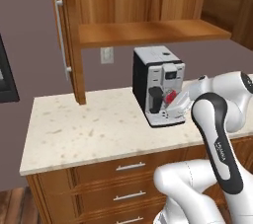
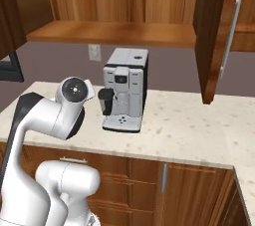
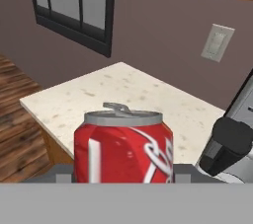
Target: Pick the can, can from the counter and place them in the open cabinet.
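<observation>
While the pincer sits clamped on the can, the finger tips press its two sides low down, and the can stands upright between them with its silver top and pull tab facing up. From the left base view a patch of red shows at the hand, just in front of the coffee machine, so the can seems to be held up in the air, well above the counter.

It looks a light thing, thin-walled and smooth, likely to slip or dent if squeezed hard; a hold across the middle of the round body, kept upright, seems the safest.

Directly above the machine, the open cabinet hangs on the far wall, its door swung out at the left. What can be seen of its plank shelf is bare, with neither can on it. I cannot make out the second can anywhere on the counter.
</observation>
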### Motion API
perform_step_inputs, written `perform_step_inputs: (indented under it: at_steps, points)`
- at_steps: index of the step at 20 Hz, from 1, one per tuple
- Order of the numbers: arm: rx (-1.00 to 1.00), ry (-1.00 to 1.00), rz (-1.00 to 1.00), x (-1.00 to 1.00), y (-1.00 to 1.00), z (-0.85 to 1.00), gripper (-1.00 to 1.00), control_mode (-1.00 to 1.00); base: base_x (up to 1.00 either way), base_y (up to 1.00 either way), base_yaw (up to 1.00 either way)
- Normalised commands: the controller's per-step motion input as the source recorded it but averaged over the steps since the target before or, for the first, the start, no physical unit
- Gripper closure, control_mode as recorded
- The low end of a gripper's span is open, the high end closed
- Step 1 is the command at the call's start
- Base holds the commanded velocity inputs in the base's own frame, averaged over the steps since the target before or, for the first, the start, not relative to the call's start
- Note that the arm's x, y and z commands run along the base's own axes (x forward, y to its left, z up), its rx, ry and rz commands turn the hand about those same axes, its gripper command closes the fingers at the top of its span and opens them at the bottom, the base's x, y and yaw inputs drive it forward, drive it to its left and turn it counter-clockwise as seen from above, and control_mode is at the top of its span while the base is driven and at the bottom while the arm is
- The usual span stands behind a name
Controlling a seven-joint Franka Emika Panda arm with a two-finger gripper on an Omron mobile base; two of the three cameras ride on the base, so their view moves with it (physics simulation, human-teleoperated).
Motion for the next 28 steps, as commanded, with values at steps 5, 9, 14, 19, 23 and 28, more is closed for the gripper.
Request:
perform_step_inputs:
  at_steps: [5, 9, 14, 19, 23, 28]
  points:
    - [0.00, 0.00, 0.00, 0.00, 0.00, 0.00, 1.00, 1.00, 0.25, -0.07, 0.05]
    - [0.00, 0.00, 0.00, 0.00, 0.00, 0.00, 1.00, 1.00, 0.22, -0.05, 0.04]
    - [0.00, 0.00, 0.00, 0.00, 0.00, 0.00, 1.00, 1.00, 0.00, -0.03, 0.01]
    - [0.00, 0.00, 0.00, 0.00, 0.00, 0.00, 1.00, 1.00, 0.00, 0.00, 0.00]
    - [0.00, 0.00, 0.00, 0.00, 0.00, 0.00, 1.00, 1.00, 0.00, 0.00, 0.00]
    - [0.00, 0.00, 0.00, 0.00, 0.00, 0.00, 1.00, 1.00, 0.00, 0.00, 0.00]
